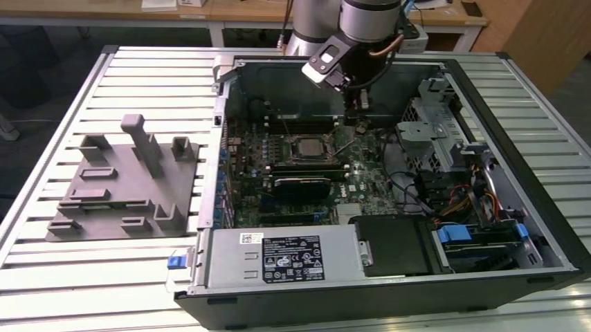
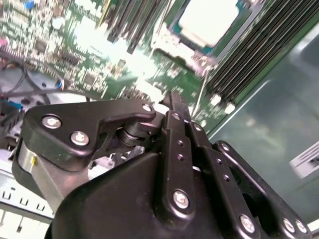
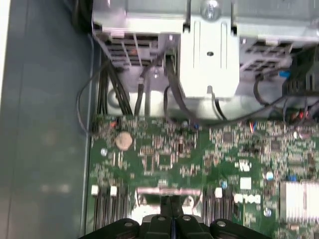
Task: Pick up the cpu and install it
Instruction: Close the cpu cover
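I am hovering my gripper [image 2: 171, 99], fingers pressed together on nothing, near the cpu [image 2: 209, 20] lying flat on the motherboard [image 3: 164, 159], judging it light, rigid and delicate underneath, best pinched by opposite edges.

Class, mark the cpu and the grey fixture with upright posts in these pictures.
cpu [image 1: 306, 147]: exterior view, middle of its silvery top.
grey fixture [image 1: 124, 183]: exterior view, on its flat base.

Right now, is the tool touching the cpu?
Apart. In the second wrist view the tool hangs clear of the cpu, with a stretch of green motherboard showing between them.
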You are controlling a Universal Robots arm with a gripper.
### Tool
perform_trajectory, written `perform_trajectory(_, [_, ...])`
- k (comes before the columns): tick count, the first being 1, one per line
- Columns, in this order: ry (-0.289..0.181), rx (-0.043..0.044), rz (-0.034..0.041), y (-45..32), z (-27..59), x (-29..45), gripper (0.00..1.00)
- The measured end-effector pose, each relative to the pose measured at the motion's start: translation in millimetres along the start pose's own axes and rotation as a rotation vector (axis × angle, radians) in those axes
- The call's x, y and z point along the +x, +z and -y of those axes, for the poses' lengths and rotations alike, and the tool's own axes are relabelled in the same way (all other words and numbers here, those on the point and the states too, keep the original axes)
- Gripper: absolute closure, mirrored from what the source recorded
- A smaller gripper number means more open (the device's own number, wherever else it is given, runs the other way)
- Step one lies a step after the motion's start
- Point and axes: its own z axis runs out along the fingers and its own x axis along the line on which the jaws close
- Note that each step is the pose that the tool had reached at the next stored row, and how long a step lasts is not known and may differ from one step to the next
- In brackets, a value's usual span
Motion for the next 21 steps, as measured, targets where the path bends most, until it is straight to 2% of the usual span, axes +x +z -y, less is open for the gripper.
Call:
perform_trajectory(4, [0.000,0.0001,-0.0001,0.9,-15.2,-0.3,0.89])
perform_trajectory(8, [0.000,0.0000,-0.0002,1.7,-26.4,-0.5,0.89])
perform_trajectory(13, [0.001,0.0001,-0.0003,2.4,-26.9,-0.5,0.89])
perform_trajectory(21, [0.011,0.0001,0.0005,10.0,-27.9,-0.5,0.89])
